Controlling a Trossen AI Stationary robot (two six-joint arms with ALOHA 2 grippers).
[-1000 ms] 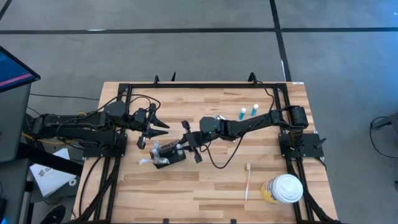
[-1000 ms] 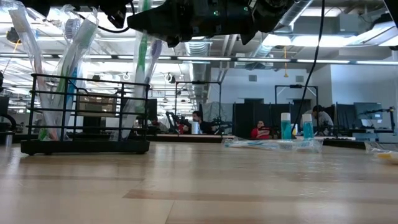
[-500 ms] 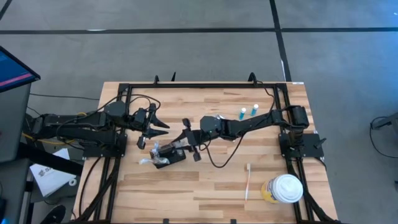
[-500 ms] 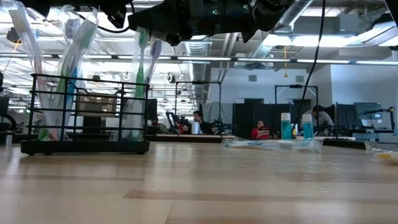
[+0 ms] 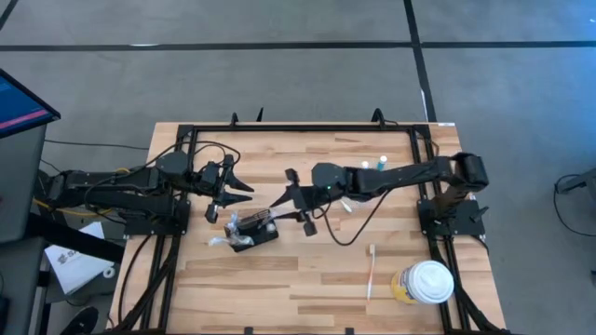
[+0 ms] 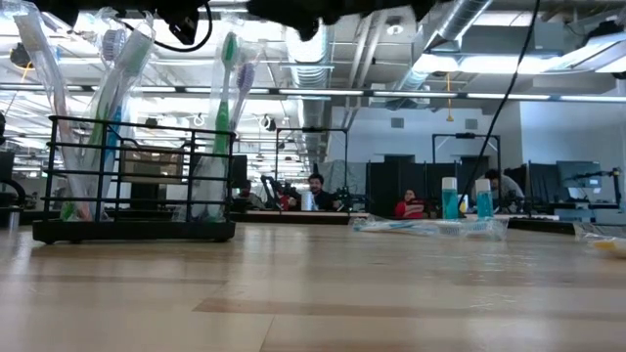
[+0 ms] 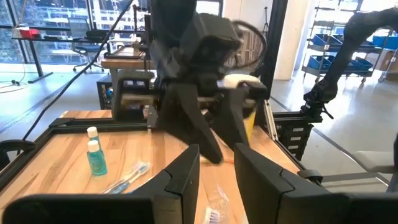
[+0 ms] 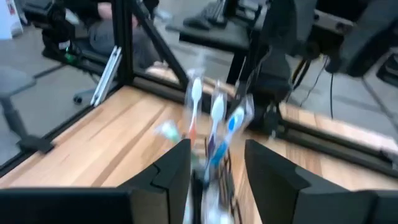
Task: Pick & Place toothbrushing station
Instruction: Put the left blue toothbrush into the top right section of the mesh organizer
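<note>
The toothbrushing station (image 5: 251, 233), a small black wire holder, stands on the table left of centre with several wrapped toothbrushes (image 6: 227, 68) upright in it. It also shows in the low view (image 6: 137, 181) and beyond my right fingers (image 8: 214, 124). My right gripper (image 5: 293, 202) (image 8: 214, 162) is open, up and to the right of the holder, touching nothing. My left gripper (image 5: 235, 191) (image 7: 217, 171) hangs open above the table, on the far left side of the holder, with nothing between its fingers.
A loose toothbrush (image 5: 372, 270) and a yellowish cup with a white lid (image 5: 428, 282) lie near the right front. Two small blue bottles (image 5: 365, 167) stand at the back right. A wrapped toothbrush (image 6: 430, 227) lies mid-table. Black frame rails (image 5: 298, 128) border the table.
My right gripper has opened and let go of the green toothbrush, which now stands free in the holder. The gripper has then risen and drawn back toward the table's right edge, out of the top of the low view.
</note>
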